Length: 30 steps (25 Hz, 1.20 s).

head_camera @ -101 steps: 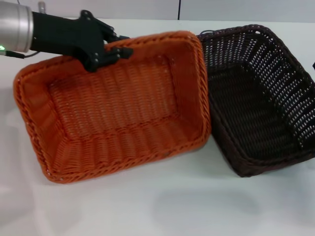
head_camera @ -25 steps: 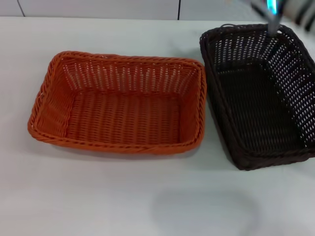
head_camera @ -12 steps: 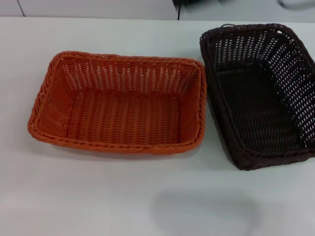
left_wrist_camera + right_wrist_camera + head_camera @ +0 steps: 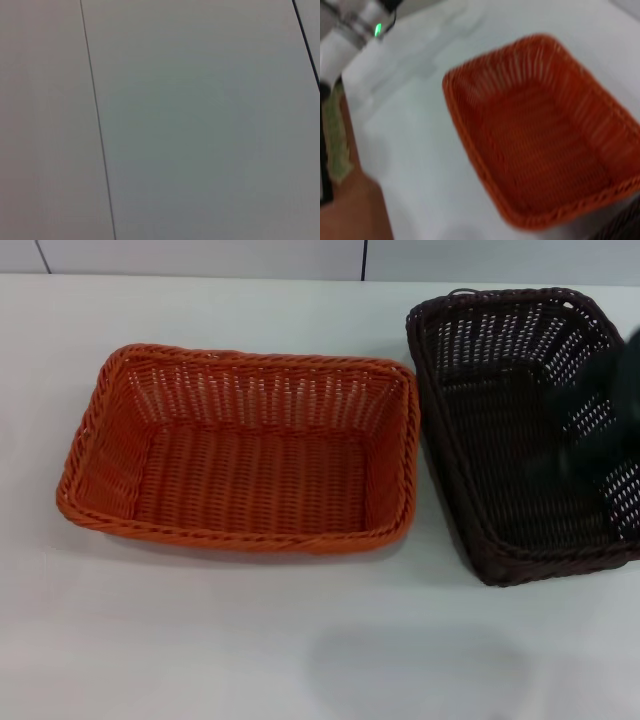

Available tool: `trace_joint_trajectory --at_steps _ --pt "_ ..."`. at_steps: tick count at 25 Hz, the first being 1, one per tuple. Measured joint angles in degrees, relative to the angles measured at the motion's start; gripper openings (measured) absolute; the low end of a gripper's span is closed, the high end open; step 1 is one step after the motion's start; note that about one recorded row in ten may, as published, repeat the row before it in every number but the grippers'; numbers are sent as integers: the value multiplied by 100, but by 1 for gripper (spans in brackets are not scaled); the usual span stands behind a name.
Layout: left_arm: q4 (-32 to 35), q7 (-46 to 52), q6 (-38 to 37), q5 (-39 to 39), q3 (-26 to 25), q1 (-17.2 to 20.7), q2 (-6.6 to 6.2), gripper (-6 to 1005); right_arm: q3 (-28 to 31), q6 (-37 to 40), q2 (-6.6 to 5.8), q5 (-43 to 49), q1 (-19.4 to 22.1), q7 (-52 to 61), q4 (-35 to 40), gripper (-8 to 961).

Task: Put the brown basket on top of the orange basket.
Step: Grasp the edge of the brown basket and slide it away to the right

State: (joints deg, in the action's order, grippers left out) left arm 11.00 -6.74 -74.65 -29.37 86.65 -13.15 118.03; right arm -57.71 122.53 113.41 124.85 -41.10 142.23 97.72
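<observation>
On the left of a white surface (image 4: 250,640) sits the orange basket (image 4: 245,455), flat and upright, its open top facing up and its hollow bare. Just beside it on the right, close at the near rims but whether touching cannot be told, stands the brown basket (image 4: 500,440), also upright and not yet lifted. Over the brown basket's right side hangs a dark, smeared shape, which appears to be the right gripper (image 4: 610,410) arriving; whether its fingers are wide, narrow or holding anything cannot be told. The left gripper is out of sight; its wrist camera shows only a pale panelled wall (image 4: 200,125) with thin dark seams. The likely risks: a grip on one flaring, open-weave side could let the brown basket tilt or slip, and because the two baskets stand so close, lifting or dragging the brown one could catch the orange rim and shove it out of place, so the stack lands crooked. The surface is plain, matt and white; behind it runs a pale wall with a dark vertical seam.
</observation>
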Motion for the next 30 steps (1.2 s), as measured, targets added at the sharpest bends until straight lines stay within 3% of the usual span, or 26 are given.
trace_joint_trajectory --at_steps 4,9,14,26,30 --pt "-1 -3 76 4 -7 -47 0 802 -474 82 41 387 147 -456 6 825" --pt "19 -5 173 3 -13 -74 1 802 -1091 37 334 1394 116 -810 -67 824" --pt "11 -8 224 2 -19 -92 -2 802 -1924 -335 497 2202 19 -865 -331 824" --pt "12 -12 291 2 -17 -98 -8 802 -2580 -1030 546 2482 -104 -797 -1531 824" --pt "15 -12 320 2 -25 -100 -8 802 -2709 -1225 546 2493 -117 -817 -1777 779"
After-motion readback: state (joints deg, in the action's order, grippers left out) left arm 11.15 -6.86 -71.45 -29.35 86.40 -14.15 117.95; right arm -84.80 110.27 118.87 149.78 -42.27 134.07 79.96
